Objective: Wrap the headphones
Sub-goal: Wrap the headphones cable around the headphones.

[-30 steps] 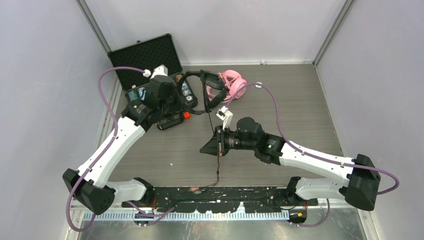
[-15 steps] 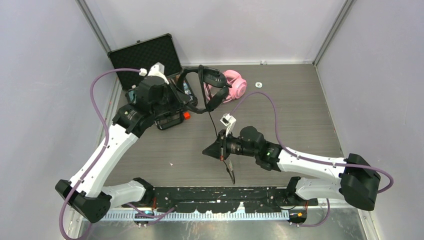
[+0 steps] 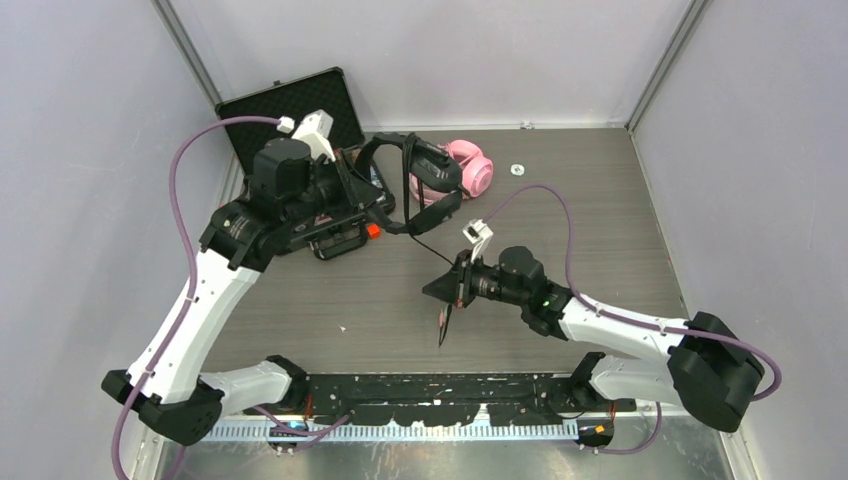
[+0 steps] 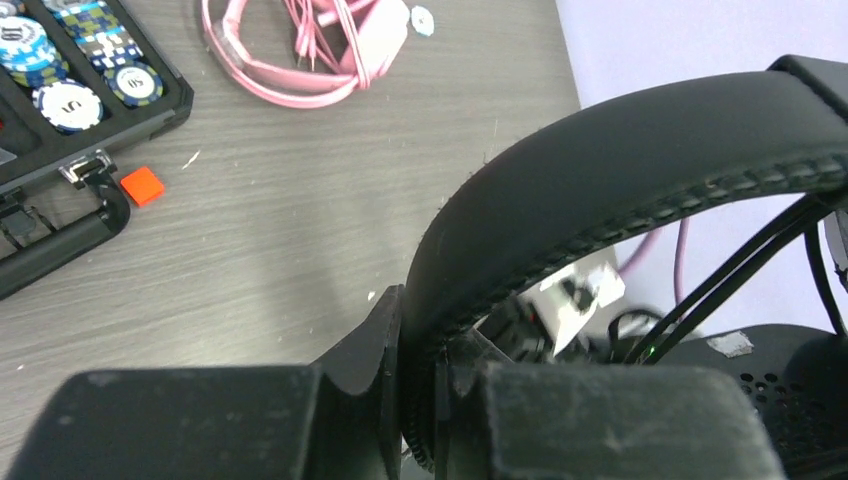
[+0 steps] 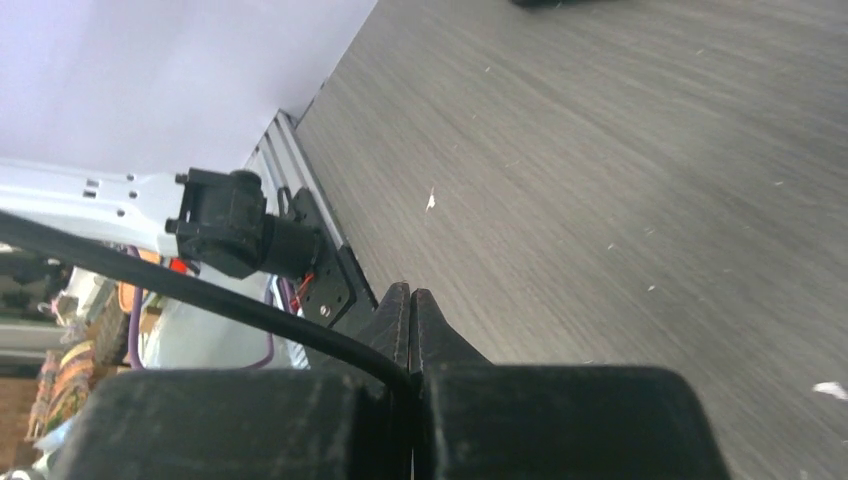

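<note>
Far left: open black case, foam lid up, poker chips in the tray. Small orange cube sits on the table just beside the case's front edge.

Next, the left gripper is clenched on the headband of the black headphones. The headset is held above the table, just right of the case.

The pink headphones lie on the table at the back, right behind the black set, with the pink cable bunched at them.

The black cable runs from the black set to the right gripper near mid-table, fingers clamped tight on it. The loose end dangles from the fingers.

1 small white disc lies right of the pink set.
</note>
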